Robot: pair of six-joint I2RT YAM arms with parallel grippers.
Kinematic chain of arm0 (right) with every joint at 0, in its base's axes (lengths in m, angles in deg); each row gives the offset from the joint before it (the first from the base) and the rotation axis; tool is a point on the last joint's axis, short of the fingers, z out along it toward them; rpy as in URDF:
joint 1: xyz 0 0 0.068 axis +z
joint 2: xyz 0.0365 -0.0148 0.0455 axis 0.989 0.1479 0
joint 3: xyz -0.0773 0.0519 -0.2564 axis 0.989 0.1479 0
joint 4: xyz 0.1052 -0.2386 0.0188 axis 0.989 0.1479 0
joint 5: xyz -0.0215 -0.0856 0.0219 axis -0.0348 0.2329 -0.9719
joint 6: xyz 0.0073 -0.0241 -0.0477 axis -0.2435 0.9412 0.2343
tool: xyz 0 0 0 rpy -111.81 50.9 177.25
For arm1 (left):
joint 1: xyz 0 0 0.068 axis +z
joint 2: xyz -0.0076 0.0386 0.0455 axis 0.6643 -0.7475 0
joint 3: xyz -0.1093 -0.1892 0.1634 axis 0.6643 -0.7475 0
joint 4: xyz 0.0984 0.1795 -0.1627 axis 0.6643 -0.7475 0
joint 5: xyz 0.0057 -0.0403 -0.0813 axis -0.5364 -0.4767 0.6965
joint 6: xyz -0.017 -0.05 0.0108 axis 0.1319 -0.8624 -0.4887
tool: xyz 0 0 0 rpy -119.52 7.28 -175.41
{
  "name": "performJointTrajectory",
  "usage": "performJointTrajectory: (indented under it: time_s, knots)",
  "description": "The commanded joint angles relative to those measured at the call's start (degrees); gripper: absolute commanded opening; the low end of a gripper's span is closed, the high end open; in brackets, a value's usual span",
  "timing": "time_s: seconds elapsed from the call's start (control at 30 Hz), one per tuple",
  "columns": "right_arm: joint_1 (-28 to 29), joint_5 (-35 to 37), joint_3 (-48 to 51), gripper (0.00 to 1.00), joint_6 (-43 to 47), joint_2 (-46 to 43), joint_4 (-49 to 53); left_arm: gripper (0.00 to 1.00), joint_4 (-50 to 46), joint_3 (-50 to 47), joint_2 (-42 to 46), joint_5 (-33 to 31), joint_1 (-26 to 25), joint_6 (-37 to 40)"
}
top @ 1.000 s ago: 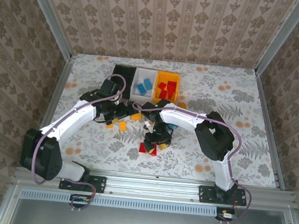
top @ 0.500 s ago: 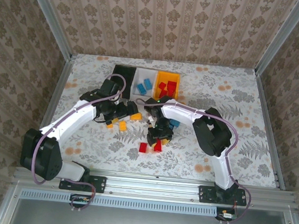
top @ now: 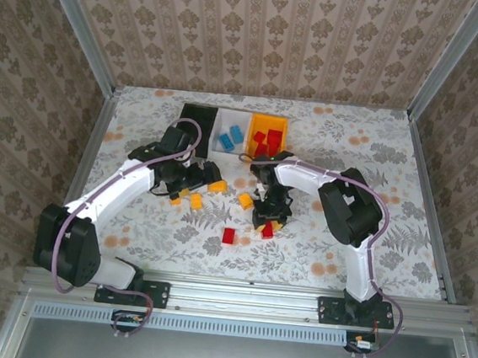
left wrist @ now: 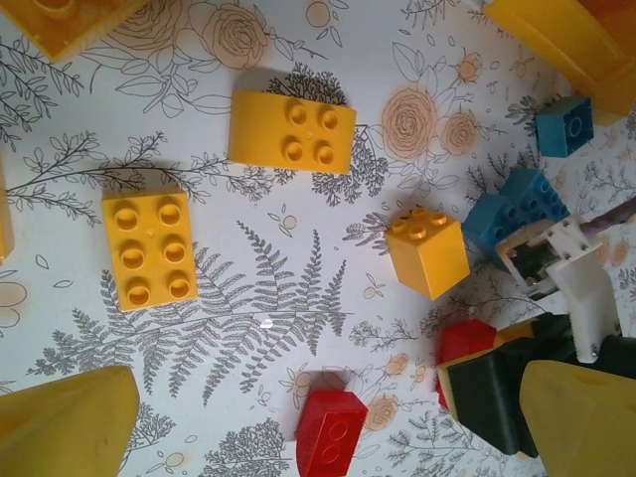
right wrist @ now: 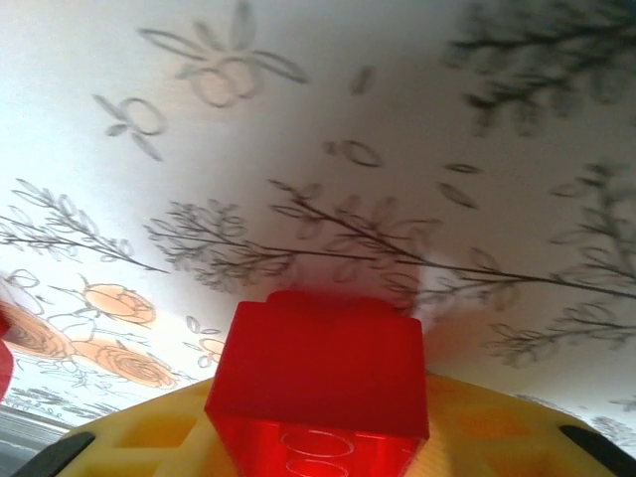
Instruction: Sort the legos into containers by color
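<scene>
Fingers, right: the right gripper, low centre of the overhead view, is closing on one red brick. The yellow pads show on either side of the brick's near end, and the rest stands out ahead of them.

Fingers, left: the left gripper, left of centre, is spread wide and holds nothing. One of its fingertips is cut off at the frame corner.

Surface: flower-patterned bench. Loose legos lie between and around the two grippers:
- yellow bricks
- a yellow cube
- blue bricks
- a loose red brick

Storage: the containers stand side by side at upper centre, well apart from the brick between the pads.
- black bin
- white bin, with blue pieces
- orange-yellow bin, with red pieces

Hazards (judgement):
- The hold may be shallow, so the brick may pivot or drop on the way to the orange-yellow bin.
- The arms work close together, so a swing could clip the left gripper or scatter loose pieces.

Not determinable:
- Whether the brick between the pads is clear of the bench, as the wrist view is blurred.
- What the black bin holds.
</scene>
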Motion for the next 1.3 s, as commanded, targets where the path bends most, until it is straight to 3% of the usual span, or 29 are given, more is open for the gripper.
performJointTrajectory:
  time_s: [0.0,0.23,0.47,0.7,1.03,1.27]
  knots:
    - [-1.38,2.97,2.53,0.40,-1.29,-1.81,1.08,1.00,0.05,2.15,-0.93,1.17,0.50,0.43]
    - [-2.74,2.71,-1.01,0.37,-1.89,-6.48,4.03,1.00,0.31,2.68,-1.75,1.97,1.16,1.04]
    - [-8.79,-2.36,-15.25,0.37,-3.71,-7.86,8.66,1.00,0.33,2.44,-1.74,2.40,1.97,1.87]
    - [-14.69,-10.26,-33.31,0.36,-12.03,1.74,6.27,1.00,-0.80,2.94,-1.49,2.32,2.47,3.54]
    - [-16.46,-6.86,-61.72,0.38,-15.79,23.08,11.42,1.00,-4.98,1.91,1.68,1.14,2.45,7.15]
    - [-16.59,-6.13,-63.81,0.55,-16.08,26.10,12.40,1.00,-6.71,0.43,3.28,0.69,2.64,8.46]
